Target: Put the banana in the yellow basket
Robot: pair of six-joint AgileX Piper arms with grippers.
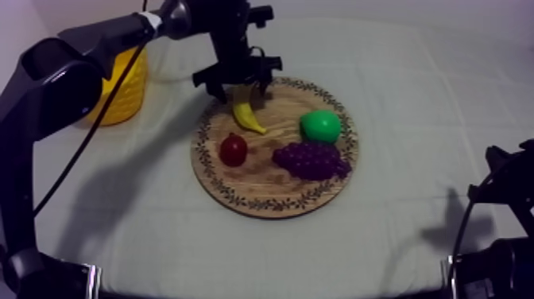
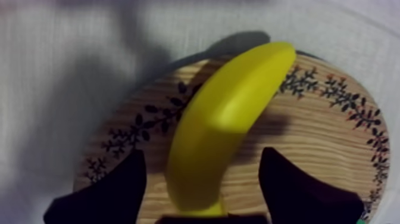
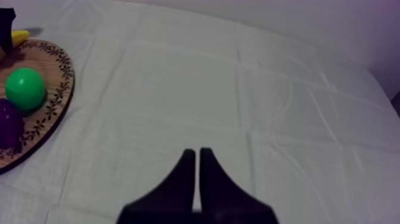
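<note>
Left gripper (image 2: 201,159), open and empty, straddled the curved yellow toy banana (image 2: 232,107); uneven closure could squirt it aside.

The cloth-covered table (image 1: 413,79) carries the round wooden board (image 1: 262,191) (patterned rim) directly beneath the left gripper (image 1: 238,86), with the yellow basket (image 1: 123,87) off to that gripper's side.

In the top view a green pear (image 1: 320,126) sits just right of centre, with a bunch of purple grapes (image 1: 310,159) just below it. A small red fruit (image 1: 233,149) lies left of the grapes. A grey-white cloth (image 1: 421,87) covers the worktop.
</note>
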